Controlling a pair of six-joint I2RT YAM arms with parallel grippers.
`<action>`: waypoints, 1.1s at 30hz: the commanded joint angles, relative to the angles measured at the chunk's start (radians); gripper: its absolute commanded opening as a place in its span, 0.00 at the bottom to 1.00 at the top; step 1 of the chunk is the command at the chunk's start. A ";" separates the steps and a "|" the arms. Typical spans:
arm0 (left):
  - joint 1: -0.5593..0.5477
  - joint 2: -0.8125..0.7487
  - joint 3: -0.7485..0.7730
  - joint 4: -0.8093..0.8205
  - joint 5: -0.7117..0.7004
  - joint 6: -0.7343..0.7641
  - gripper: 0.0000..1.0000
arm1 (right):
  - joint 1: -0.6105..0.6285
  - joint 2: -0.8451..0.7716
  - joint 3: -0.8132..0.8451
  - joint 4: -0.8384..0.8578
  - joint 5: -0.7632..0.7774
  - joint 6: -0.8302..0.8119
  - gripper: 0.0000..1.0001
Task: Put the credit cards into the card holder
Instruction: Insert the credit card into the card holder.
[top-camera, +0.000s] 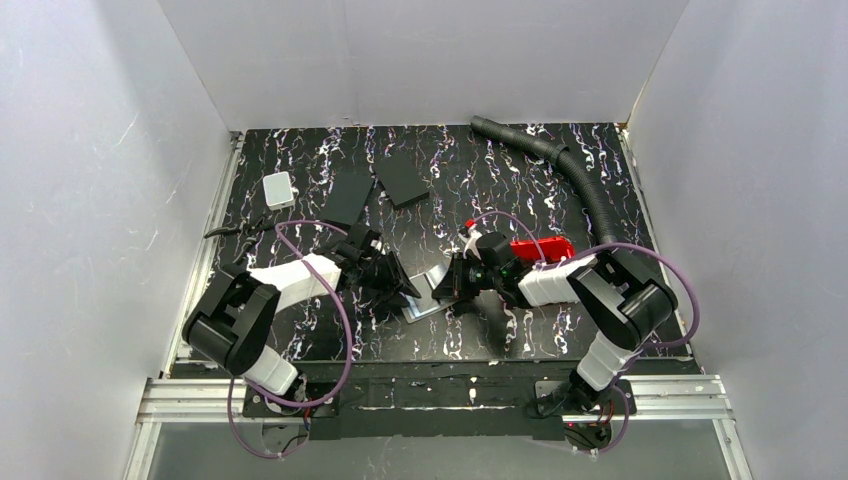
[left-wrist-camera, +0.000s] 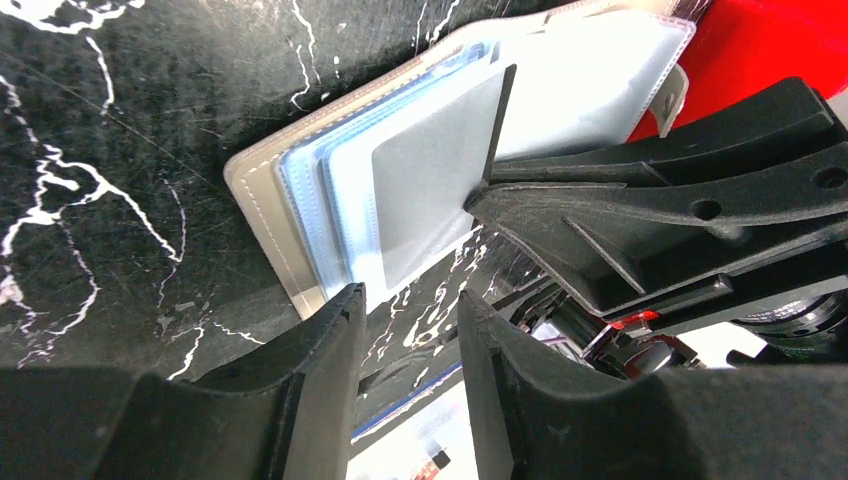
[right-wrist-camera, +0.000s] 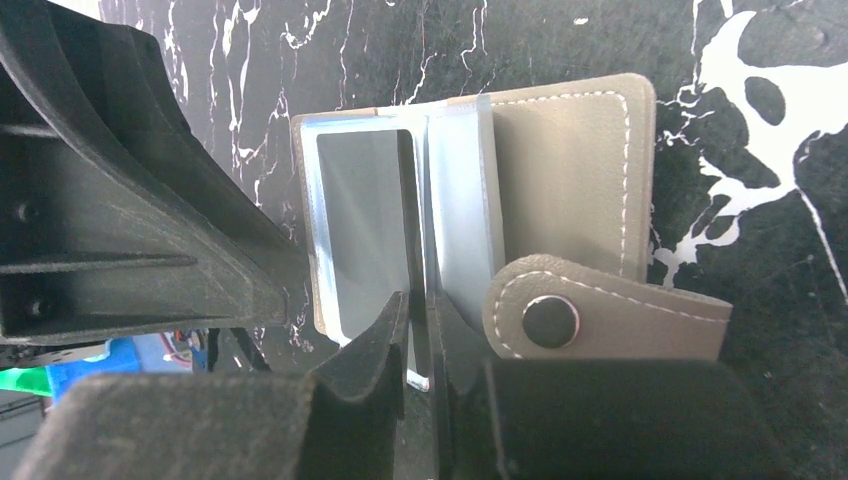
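Note:
The taupe card holder lies open on the black marbled table between my two grippers, its clear sleeves fanned out and its snap tab beside my right fingers. My right gripper is shut on one sleeve page and holds it upright. My left gripper is just off the holder's near edge, with nothing between its fingers. One left finger fills the left of the right wrist view. I see no loose card.
Two matte black slabs lie at the back middle. A white rounded box is at the back left. A red tray sits right behind my right gripper. A black ribbed hose curves along the right.

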 joint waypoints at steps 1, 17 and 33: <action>-0.014 0.014 0.031 0.004 -0.008 0.003 0.39 | -0.005 0.055 -0.036 -0.021 0.013 0.004 0.17; -0.054 0.074 -0.015 0.090 -0.047 -0.086 0.50 | -0.007 0.046 -0.044 -0.008 0.016 0.025 0.17; -0.075 0.034 0.004 0.118 -0.085 -0.099 0.39 | -0.007 0.044 -0.065 0.043 -0.009 0.070 0.21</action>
